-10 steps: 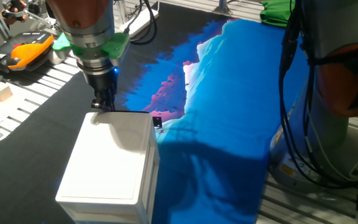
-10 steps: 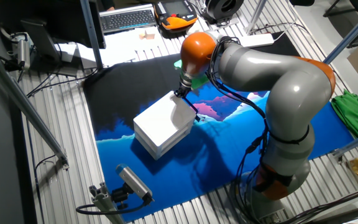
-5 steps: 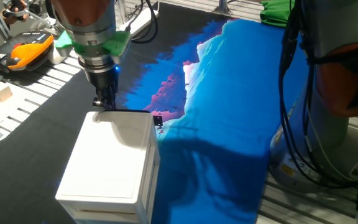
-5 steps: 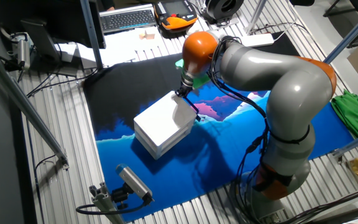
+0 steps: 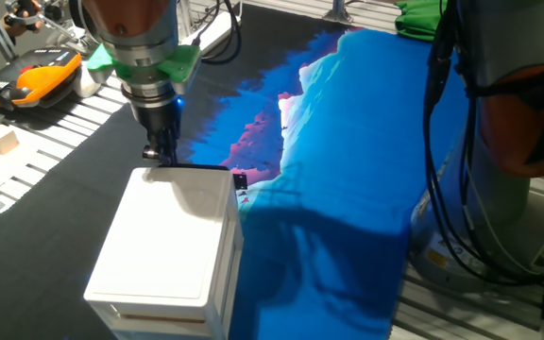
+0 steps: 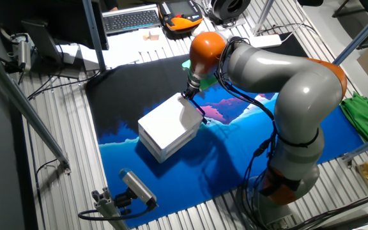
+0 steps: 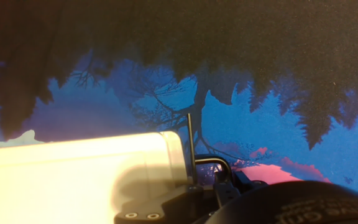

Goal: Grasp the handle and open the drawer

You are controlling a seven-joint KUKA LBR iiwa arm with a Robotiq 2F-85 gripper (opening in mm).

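Drawer (image 5: 173, 247) at top of the white unit, nearest the camera. Handle (image 5: 199, 168) runs along the drawer's far edge. Gripper (image 5: 160, 155) at the handle's left end, fingers pinched on it.

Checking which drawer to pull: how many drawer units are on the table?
1. A single white drawer unit stands on the dark end of the cloth, with the hand at its far top edge by the handle. None other shows.
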